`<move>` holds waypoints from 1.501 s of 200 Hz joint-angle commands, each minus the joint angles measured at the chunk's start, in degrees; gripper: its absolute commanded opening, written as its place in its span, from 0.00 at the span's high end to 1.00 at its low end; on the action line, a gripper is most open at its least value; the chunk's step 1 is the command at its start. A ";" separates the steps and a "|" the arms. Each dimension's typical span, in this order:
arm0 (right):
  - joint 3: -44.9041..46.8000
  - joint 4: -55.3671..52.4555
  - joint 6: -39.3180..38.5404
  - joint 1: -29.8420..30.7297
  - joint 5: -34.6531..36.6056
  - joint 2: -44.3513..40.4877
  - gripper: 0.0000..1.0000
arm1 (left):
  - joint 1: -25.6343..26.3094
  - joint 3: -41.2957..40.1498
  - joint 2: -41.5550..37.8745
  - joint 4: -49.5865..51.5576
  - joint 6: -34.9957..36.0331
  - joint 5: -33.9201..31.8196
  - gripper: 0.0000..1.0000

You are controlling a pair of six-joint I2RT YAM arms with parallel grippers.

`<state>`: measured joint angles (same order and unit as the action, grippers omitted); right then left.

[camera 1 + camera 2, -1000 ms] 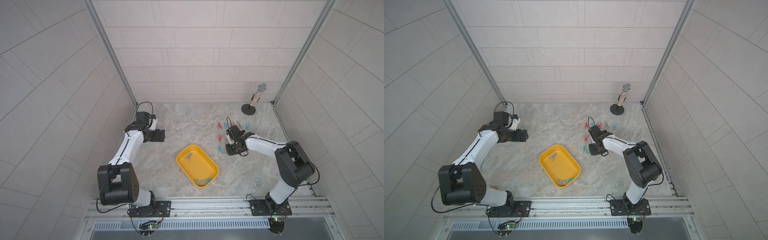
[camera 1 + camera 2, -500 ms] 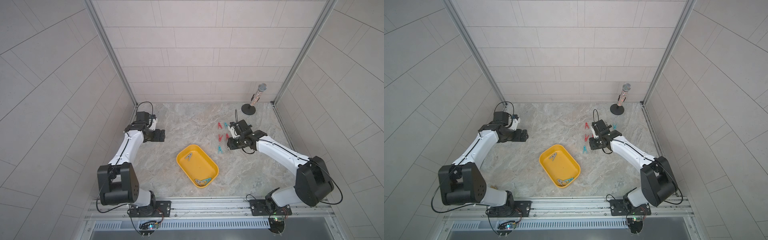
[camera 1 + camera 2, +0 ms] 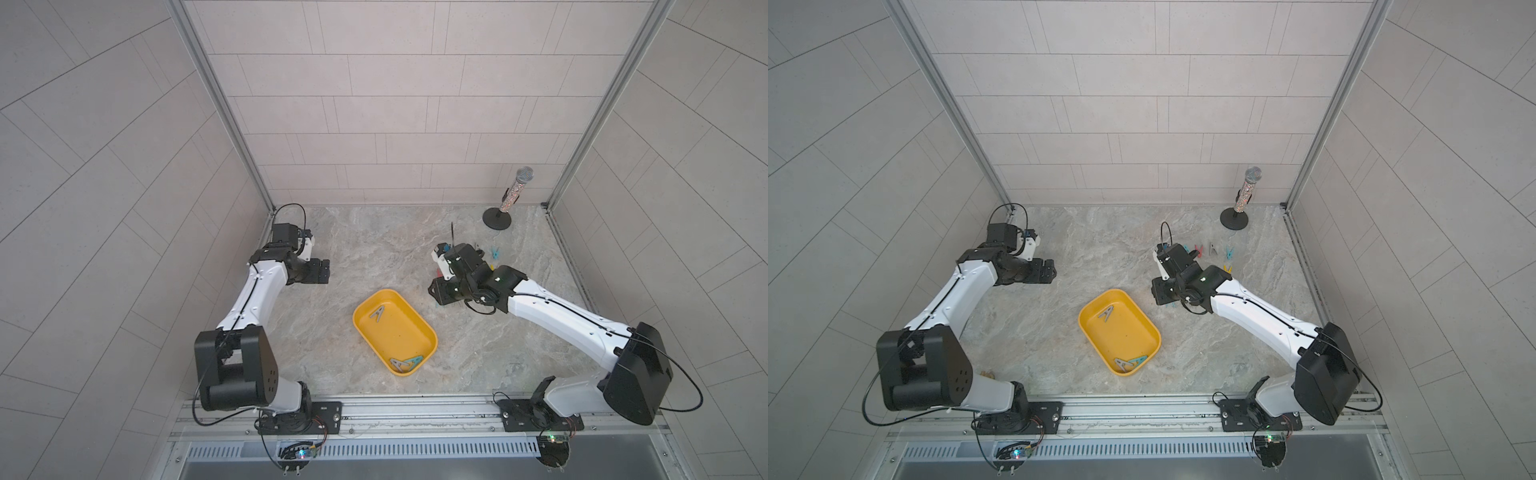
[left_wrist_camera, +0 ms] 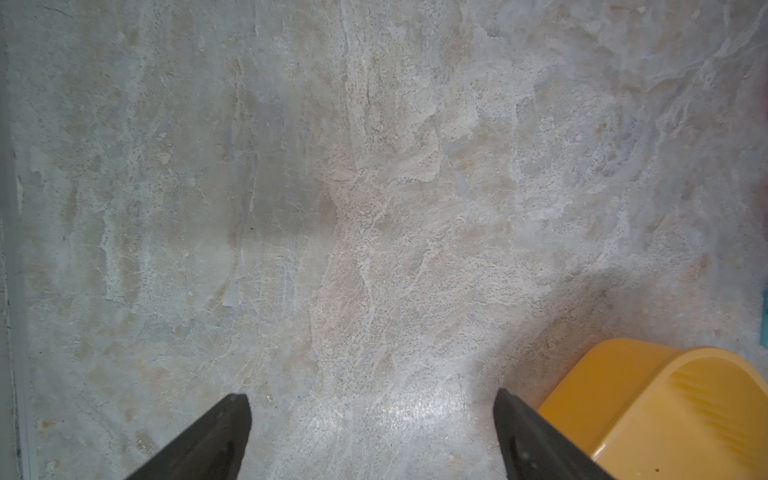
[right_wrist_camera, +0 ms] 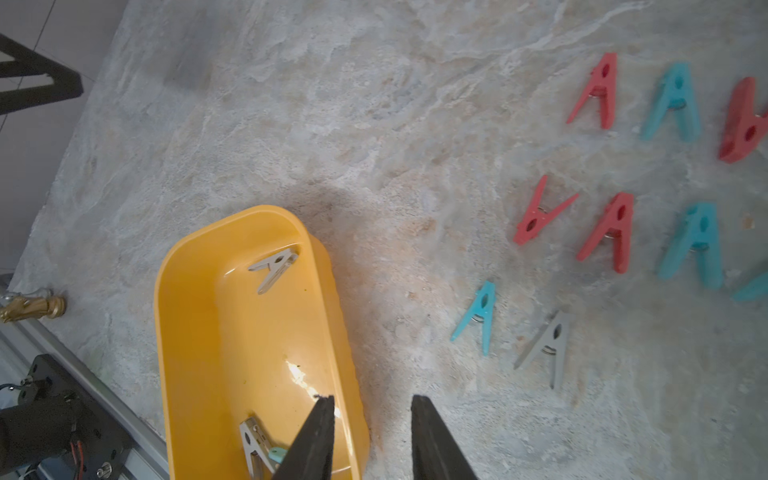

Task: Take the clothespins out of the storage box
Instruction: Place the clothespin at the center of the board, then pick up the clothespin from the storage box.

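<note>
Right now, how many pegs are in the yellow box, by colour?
Grey pegs: 2
Teal peg: 1
Total in the yellow box: 3

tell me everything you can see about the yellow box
The storage box is a shallow yellow tray, glossy like plastic, rectangular with rounded corners and a low rim. It rests flat on the marble-look table, turned diagonally to the table's edges. Three pegs lie inside: a lone grey clothespin near the far end, and a second grey clothespin against a teal clothespin at the near end. The floor between them is bare.
</note>
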<state>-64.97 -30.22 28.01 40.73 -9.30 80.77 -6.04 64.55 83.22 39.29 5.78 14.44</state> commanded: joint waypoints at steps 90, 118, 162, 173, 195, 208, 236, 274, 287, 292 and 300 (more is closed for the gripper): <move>-11.12 2.49 0.75 13.42 -0.05 16.36 0.63 | -2.24 -0.57 -1.78 -0.57 -1.38 -2.36 0.01; -14.81 1.82 -0.63 14.67 -0.41 21.61 0.59 | -2.33 -0.57 -1.59 -0.53 -1.41 -1.96 0.01; -19.80 0.32 -0.98 15.25 -0.46 29.43 0.58 | -2.41 -0.55 -1.83 -0.56 -1.38 -1.77 0.01; -20.94 -0.20 -0.77 15.26 -0.63 31.15 0.57 | -2.45 -0.61 -1.75 -0.61 -1.41 -1.56 0.01; -22.76 -1.14 -0.48 15.26 -0.72 34.05 0.54 | -2.43 -0.63 -1.56 -0.54 -1.42 -1.20 0.01; -23.48 -1.31 -0.20 15.26 -0.78 35.41 0.54 | -2.48 -0.57 -1.52 -0.46 -1.39 -1.25 0.01; -25.10 -2.15 0.11 15.26 -0.74 37.68 0.54 | -2.47 -0.57 -1.72 -0.44 -1.39 -1.17 0.01; -27.07 -3.32 1.12 15.26 0.39 39.91 0.54 | -2.54 -0.62 -1.83 -0.53 -1.38 -1.21 0.01; -27.96 -4.14 1.26 15.26 0.81 40.74 0.54 | -2.56 -0.64 -1.83 -0.53 -1.30 -0.99 0.01; -28.24 -4.49 1.34 15.26 1.05 40.95 0.54 | -2.53 -0.58 -1.83 -0.54 -1.29 -0.92 0.01; -28.45 -4.72 1.42 15.26 1.58 41.21 0.54 | -2.49 -0.62 -1.83 -0.56 -1.30 -0.89 0.01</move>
<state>-91.68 -32.16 28.60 55.61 -9.85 120.42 -8.25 64.55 83.11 39.22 4.51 13.02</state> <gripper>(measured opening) 0.462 0.991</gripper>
